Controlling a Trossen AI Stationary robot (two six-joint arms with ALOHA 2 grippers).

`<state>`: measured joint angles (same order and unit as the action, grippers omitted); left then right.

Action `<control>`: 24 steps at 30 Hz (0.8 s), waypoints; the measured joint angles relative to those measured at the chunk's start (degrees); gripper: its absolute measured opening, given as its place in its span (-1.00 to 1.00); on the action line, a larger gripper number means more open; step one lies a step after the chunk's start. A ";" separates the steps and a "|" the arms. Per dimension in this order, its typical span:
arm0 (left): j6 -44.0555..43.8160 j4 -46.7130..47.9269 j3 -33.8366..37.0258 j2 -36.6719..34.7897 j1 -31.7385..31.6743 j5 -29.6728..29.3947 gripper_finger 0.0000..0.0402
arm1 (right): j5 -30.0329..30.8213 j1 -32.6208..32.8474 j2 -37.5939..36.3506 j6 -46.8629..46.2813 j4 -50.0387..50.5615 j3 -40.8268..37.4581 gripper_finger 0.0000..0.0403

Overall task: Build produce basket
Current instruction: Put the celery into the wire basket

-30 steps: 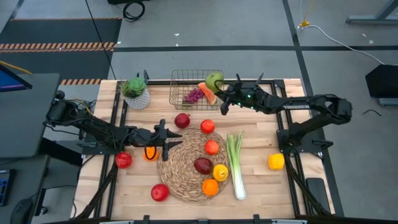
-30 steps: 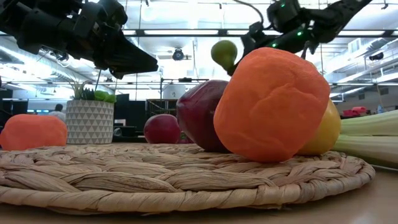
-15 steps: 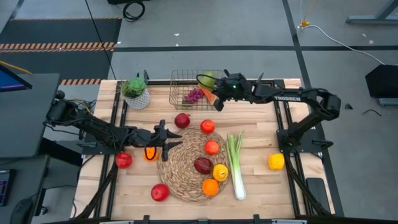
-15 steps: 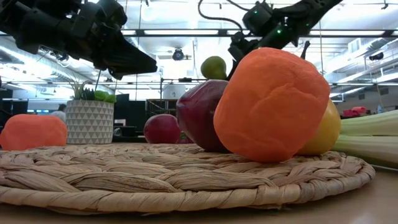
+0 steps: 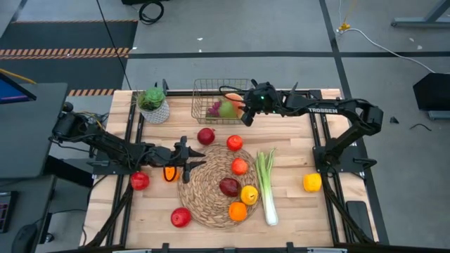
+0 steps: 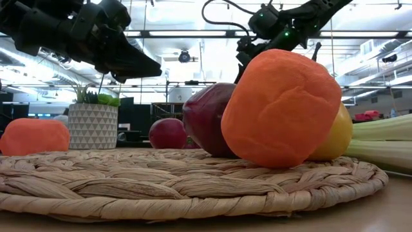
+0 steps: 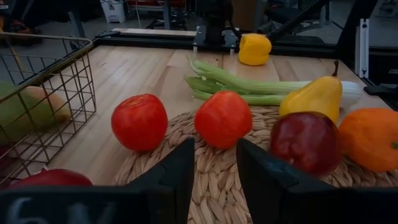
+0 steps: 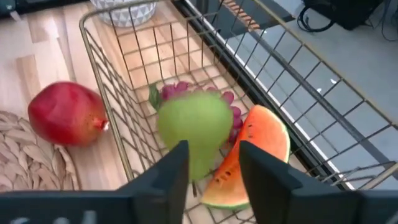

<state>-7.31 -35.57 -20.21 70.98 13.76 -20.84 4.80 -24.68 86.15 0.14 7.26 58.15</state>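
high: overhead, straight down | low: table-level, close to mat (image 6: 193,180) | wrists: forward, sharing basket (image 8: 186,81)

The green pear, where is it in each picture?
High view: the pear is in the basket at the far edge of the table, just off the right gripper.
Low view: not visible.
Left wrist view: a green shape behind the basket wire, probably the pear.
Right wrist view: in the basket, beside the watermelon slice.
Shared landmark: the basket.
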 joint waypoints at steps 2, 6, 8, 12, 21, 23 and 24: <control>0.00 0.50 0.00 0.00 0.00 0.00 -0.37 | -0.41 0.53 0.00 0.07 0.46 0.00 -0.10; 0.01 0.93 0.00 0.00 0.00 0.00 -0.37 | -4.25 1.81 0.00 0.18 0.59 0.00 0.15; 0.27 0.96 0.00 0.00 0.00 0.00 -0.37 | -8.17 2.45 -0.01 2.03 0.59 0.00 0.24; 0.84 0.78 0.00 0.00 -0.13 0.00 -0.37 | -8.38 3.55 -0.99 3.07 -0.49 0.00 0.30; 0.55 0.26 -1.80 0.00 -0.98 1.70 -0.37 | -10.51 5.01 -11.10 0.92 4.45 0.00 0.24; 0.55 0.92 -2.84 0.00 -1.50 4.10 -0.37 | -10.20 6.51 -14.11 -0.54 8.15 -0.01 0.24; 0.55 1.34 -3.48 0.00 -1.88 4.93 -0.37 | -9.38 7.55 -15.54 -1.36 10.14 -0.02 0.24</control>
<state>-6.76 -34.23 -23.69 70.98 11.88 -15.91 -4.58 -17.13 70.61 -1.22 17.40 58.14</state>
